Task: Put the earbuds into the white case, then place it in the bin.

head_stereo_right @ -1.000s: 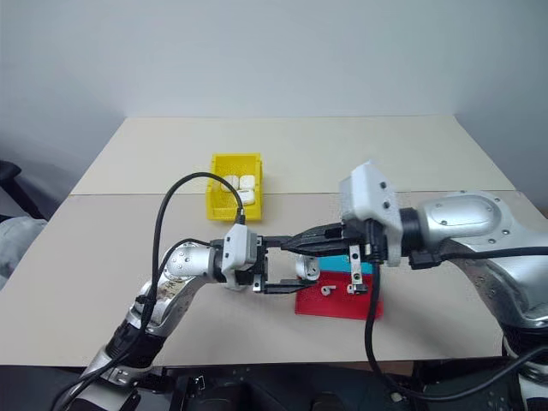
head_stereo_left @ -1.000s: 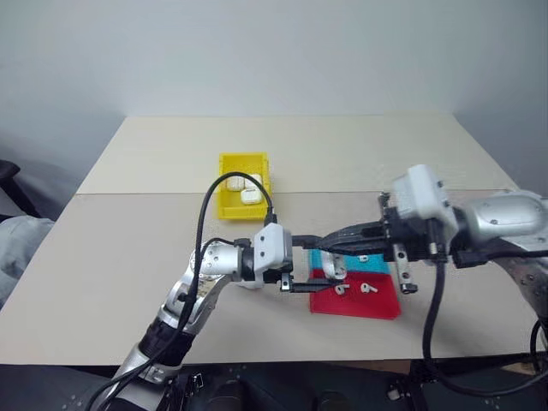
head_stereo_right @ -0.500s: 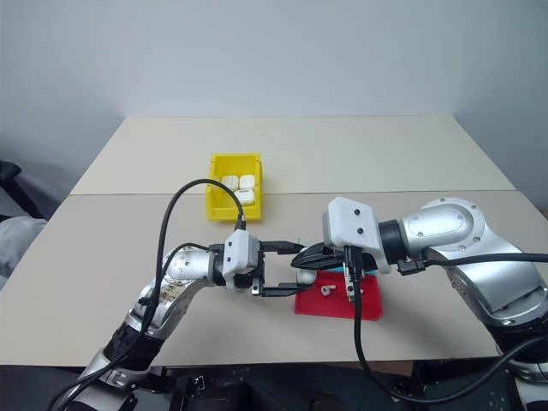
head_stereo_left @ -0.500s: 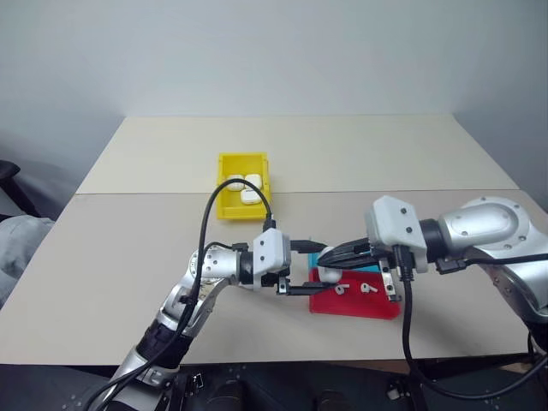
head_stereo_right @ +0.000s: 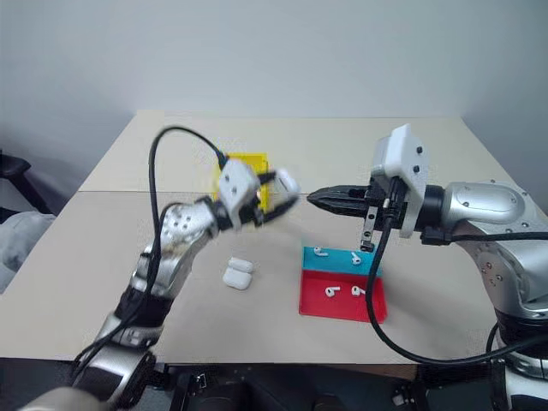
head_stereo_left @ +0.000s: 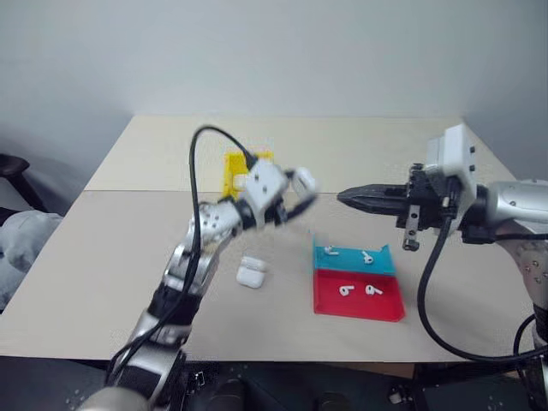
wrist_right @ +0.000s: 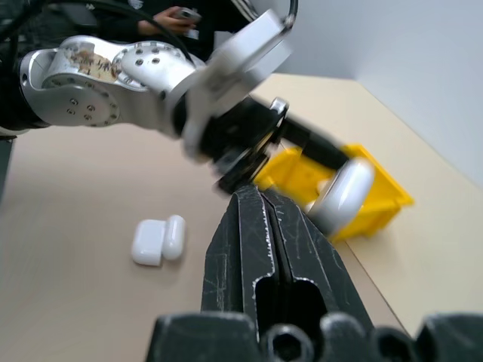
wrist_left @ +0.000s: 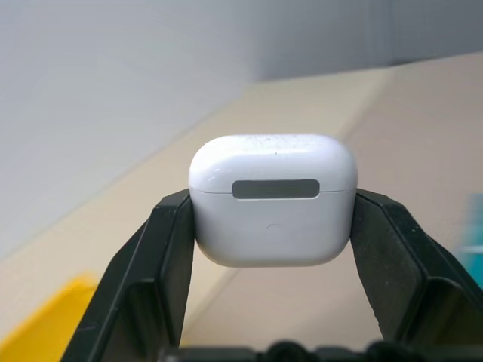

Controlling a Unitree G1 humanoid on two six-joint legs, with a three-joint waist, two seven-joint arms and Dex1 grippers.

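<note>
The white case (wrist_left: 272,200) is clamped, lid closed, between the two fingers of the left hand (head_stereo_left: 295,195), above the tabletop (head_stereo_left: 103,265) at centre frame. The bin (head_stereo_right: 248,163) lies just behind it, partly hidden. For a clean drop, the case is best carried over the bin's interior and lowered before release. The right hand (head_stereo_right: 324,199) hangs at centre right, fingers pressed together, empty.

1. Silver metal arms with visible screw heads at the joints.
2. White boxy wrist housings.
3. Black cables looping along each arm.
4. Black two-fingered left gripper (head_stereo_left: 301,195) and right gripper (head_stereo_left: 349,197).
</note>
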